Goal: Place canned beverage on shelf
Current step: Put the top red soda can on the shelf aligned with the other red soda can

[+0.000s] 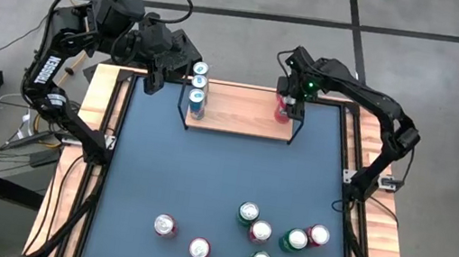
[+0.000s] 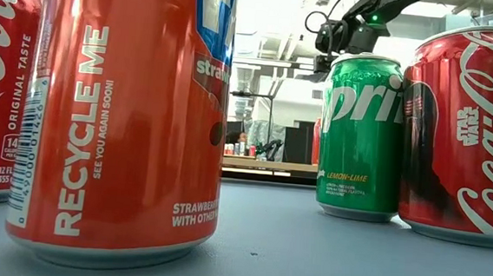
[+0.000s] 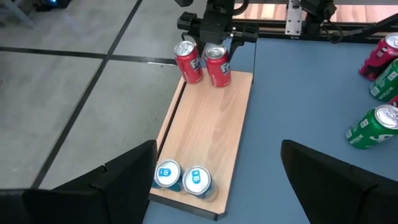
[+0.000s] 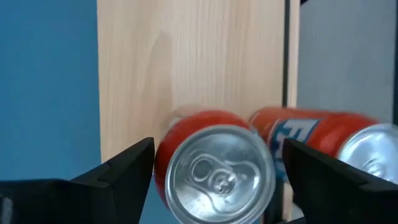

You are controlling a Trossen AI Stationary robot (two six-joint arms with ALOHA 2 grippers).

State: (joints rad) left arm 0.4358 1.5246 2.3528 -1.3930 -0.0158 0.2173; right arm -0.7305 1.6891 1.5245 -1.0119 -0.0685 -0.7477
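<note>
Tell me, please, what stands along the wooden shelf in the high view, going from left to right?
Left gripper at the shelf's left end → blue cans in a row → bare wood → red can under the right gripper.

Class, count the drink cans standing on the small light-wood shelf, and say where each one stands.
5. Three blue-topped aluminium cans stand together at the light-wood shelf's left-arm end; two red aluminium cans stand at its right-arm end, under the right gripper. One red can is hidden in the high view.
</note>
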